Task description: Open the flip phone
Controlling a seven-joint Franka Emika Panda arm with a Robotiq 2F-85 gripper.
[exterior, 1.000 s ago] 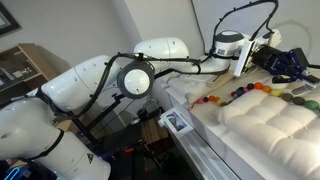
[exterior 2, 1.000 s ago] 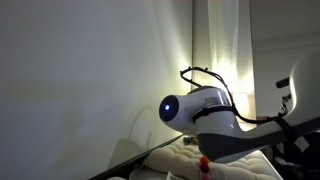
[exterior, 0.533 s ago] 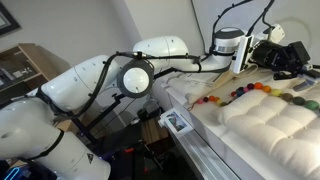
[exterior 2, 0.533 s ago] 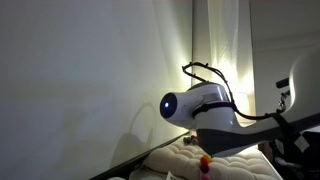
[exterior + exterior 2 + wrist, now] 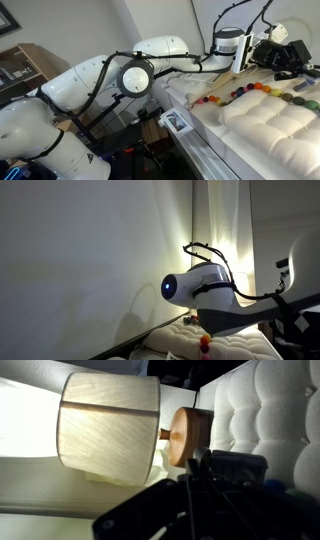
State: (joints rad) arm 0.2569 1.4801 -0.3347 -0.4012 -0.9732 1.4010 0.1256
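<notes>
Quilted pad (image 5: 265, 120); gripper (image 5: 288, 64) dark, indistinct

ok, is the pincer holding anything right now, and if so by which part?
Cannot tell. The pincer is shut and raised above the bead string, but it shows only as a dark blur, and nothing can be made out between its jaws.

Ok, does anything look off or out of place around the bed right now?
Only the string of coloured beads, lying along the edge of the tufted white mattress, an odd spot for it. Nothing looks spilled or damaged.
</notes>
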